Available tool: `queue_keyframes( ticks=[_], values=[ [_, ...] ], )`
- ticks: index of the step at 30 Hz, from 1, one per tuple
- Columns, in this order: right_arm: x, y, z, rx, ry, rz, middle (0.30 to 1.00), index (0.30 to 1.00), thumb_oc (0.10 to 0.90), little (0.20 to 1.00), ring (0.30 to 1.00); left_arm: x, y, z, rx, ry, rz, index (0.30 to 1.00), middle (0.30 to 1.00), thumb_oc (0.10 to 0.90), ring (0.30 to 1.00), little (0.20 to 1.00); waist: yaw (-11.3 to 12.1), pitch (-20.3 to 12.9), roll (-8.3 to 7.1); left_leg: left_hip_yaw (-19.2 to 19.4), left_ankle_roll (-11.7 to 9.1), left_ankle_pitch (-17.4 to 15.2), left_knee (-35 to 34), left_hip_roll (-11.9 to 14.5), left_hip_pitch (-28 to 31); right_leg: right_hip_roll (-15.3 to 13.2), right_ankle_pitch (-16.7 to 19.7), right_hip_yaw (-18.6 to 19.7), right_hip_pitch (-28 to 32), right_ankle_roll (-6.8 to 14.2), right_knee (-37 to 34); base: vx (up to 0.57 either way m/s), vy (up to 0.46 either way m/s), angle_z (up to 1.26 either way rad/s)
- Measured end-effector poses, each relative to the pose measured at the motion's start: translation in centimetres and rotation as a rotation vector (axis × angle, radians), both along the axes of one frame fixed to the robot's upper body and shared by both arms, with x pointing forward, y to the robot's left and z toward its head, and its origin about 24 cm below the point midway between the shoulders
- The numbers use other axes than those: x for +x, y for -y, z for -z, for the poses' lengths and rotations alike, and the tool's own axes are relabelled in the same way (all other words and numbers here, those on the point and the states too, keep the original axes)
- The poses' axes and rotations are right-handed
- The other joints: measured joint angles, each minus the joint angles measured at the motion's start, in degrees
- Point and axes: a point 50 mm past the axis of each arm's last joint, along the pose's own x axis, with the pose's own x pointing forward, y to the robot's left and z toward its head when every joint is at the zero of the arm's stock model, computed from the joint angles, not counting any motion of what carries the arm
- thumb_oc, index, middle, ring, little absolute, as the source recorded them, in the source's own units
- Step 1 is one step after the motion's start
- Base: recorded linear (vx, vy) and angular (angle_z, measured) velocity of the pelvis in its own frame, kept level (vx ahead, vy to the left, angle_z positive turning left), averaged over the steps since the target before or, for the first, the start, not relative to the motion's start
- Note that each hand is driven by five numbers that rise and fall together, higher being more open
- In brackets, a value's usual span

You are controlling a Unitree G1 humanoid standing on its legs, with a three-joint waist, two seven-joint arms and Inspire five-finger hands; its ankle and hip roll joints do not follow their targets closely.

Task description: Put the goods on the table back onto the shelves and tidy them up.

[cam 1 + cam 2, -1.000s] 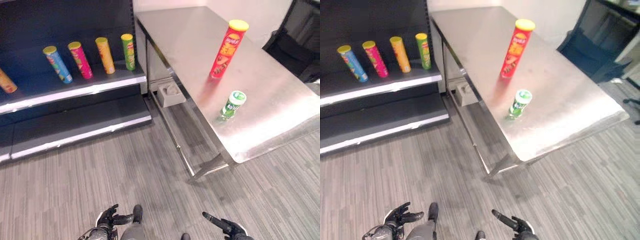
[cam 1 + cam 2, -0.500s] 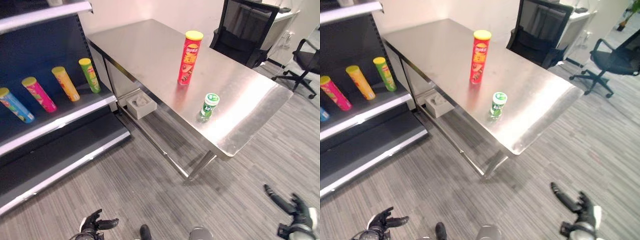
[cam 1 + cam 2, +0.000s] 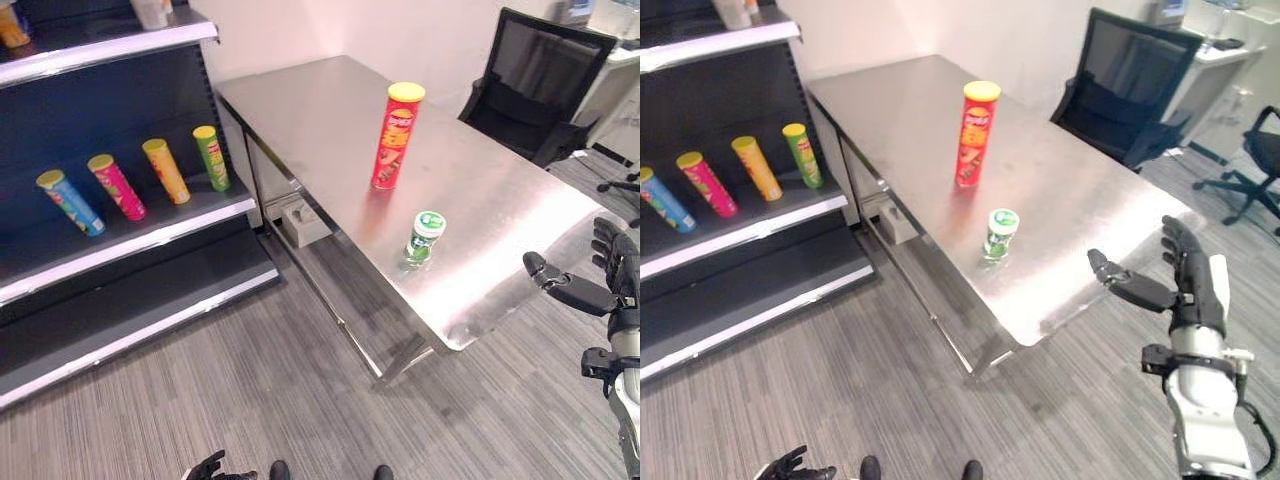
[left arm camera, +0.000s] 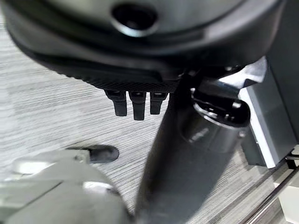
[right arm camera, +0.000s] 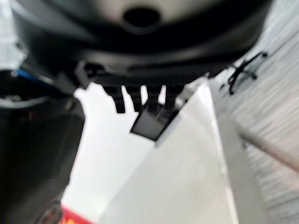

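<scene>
Right hand (image 3: pixel 1185 285), fingers spread and empty, has risen from below counter level to well above the counter (image 3: pixel 1070 190) edge, nearing the short green can (image 3: pixel 999 234) and tall red tube (image 3: pixel 976 134), both unshelved; left hand (image 3: pixel 212 468) low, relaxed.

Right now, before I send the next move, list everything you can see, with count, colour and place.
Tall can: 1, red with yellow lid, upright mid-table.
Short can: 1, green with white lid, upright near the table's front edge.
Table: 1, steel.
Shelf cans: 4, blue, pink, orange, green, upright on the middle shelf.
Shelves: dark, left of table.
Office chairs: 2, black, one behind table, one further right.
Right hand: open, raised beside table's corner.
Left hand: low, well above floor.
</scene>
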Motion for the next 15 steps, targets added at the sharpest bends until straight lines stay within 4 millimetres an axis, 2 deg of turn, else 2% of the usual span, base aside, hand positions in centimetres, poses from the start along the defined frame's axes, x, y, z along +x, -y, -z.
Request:
queue_keyframes(
  ticks=[2,5,12,15],
  values=[
    [0.5,-1.0,0.6,-0.003,-0.04,-0.065,0.9,0.9,0.8,0.9,0.9,0.7,-0.2,-0.2,0.007,0.018,0.008,0.9,0.9,0.8,0.9,0.9,0.6,0.18,-0.57,-0.4,-0.14,0.06,-0.04,-0.08,0.08,-0.07,-0.11,-0.43,0.41,0.1,-0.01,0.02,-0.066,0.1],
    [0.7,-1.6,1.1,-0.009,-0.07,-0.101,0.9,0.9,0.8,0.9,0.9,0.6,-0.4,-0.2,0.013,0.016,0.008,0.9,0.9,0.8,0.9,0.9,0.73,0.25,-0.85,-0.82,-0.28,-0.83,-0.3,-0.06,-0.3,-0.17,-0.6,-0.63,0.69,0.55,-0.02,0.03,-0.044,0.06],
    [1.0,-2.0,1.2,-0.06,-0.109,-0.138,0.9,0.9,0.8,0.9,0.9,0.1,-0.7,-0.2,0.018,0.004,0.001,0.9,0.9,0.8,0.9,0.9,1.07,0.26,-0.87,-1.78,-0.46,-0.27,-0.26,-0.15,-0.79,-0.22,-0.59,-1.67,0.79,0.37,-0.01,0.02,-0.029,0.07],
    [1.8,-1.9,2.0,-0.095,-0.162,-0.136,0.9,0.9,0.8,0.9,0.9,0.2,-0.8,-0.2,0.02,0.007,0.003,0.9,0.9,0.8,0.9,0.9,1.1,0.24,-0.85,-2.48,-0.6,-0.06,0.0,-0.27,-0.82,-0.27,-0.77,-2.37,0.88,0.18,-0.01,0.02,-0.032,0.11]
  ],
)
